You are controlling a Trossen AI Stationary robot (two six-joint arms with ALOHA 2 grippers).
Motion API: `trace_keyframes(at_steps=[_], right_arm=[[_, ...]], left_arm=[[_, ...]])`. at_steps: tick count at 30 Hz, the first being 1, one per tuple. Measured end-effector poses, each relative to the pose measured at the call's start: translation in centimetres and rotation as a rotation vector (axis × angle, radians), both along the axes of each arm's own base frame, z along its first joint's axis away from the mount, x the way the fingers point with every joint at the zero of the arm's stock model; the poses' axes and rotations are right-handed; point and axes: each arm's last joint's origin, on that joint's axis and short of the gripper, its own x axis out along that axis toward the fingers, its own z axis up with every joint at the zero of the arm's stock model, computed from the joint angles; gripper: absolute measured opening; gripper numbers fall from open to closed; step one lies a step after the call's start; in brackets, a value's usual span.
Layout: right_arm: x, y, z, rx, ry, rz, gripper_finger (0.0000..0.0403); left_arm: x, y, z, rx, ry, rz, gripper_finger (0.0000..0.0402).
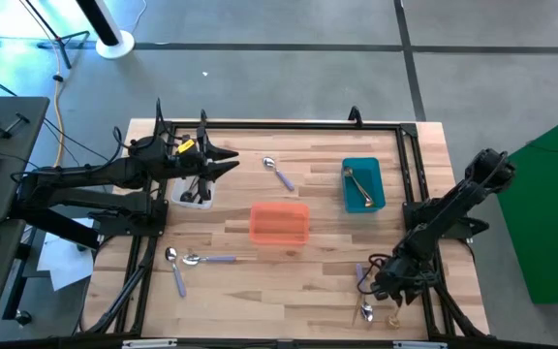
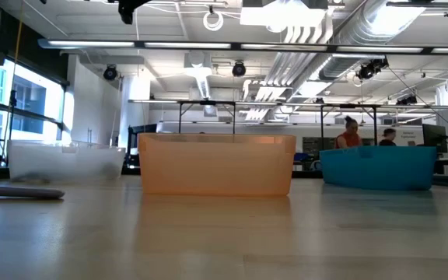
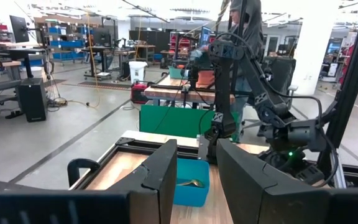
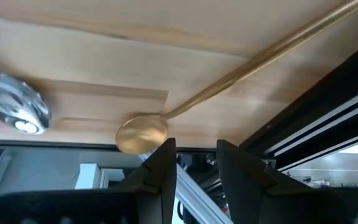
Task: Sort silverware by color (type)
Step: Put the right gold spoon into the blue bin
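My right gripper (image 1: 376, 288) (image 4: 194, 163) hangs open, tipped downward, near the table's near right corner. Just beyond its fingertips lies a gold spoon (image 4: 143, 134) (image 1: 393, 320), flat on the wood. Beside it are a silver spoon bowl (image 4: 14, 109) (image 1: 366, 312) and a lavender-handled spoon (image 1: 360, 276). My left gripper (image 1: 231, 163) (image 3: 196, 177) is open and level above the clear bin (image 1: 194, 192), which holds black spoons. More lavender-handled spoons lie at the far middle (image 1: 279, 174) and near left (image 1: 206, 259). The teal bin (image 1: 363, 184) holds a gold spoon (image 3: 191, 183).
An orange bin (image 1: 279, 223) (image 2: 216, 163) stands mid-table. A black frame rail (image 4: 316, 143) runs along the table edge close to the gold spoon. People stand in the room beyond the table (image 2: 350, 134). Bare wood lies between the orange bin and the near edge.
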Motion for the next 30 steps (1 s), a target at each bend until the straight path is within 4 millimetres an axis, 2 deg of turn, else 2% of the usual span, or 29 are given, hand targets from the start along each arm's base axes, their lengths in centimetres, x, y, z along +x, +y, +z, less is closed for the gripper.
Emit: trace_keyframes(at_steps=[17,21,25,30], right_arm=[[-0.1,-0.2,-0.3,-0.017,-0.087,0.070,0.0098],[0.0,-0.1,-0.6,-0.007,-0.103,0.110,0.0071],[0.2,0.6,-1.3,0.073,-0.120,0.215,0.0014],[0.4,0.8,-1.4,0.098,-0.141,0.316,0.0012]], left_arm=[[0.0,0.1,0.0,-0.002,0.000,0.050,0.0106],[0.0,0.1,0.0,-0.002,0.001,0.050,0.0106],[0.0,0.1,0.0,-0.002,0.001,0.052,0.0106],[0.0,0.1,0.0,-0.002,0.001,0.052,0.0106]])
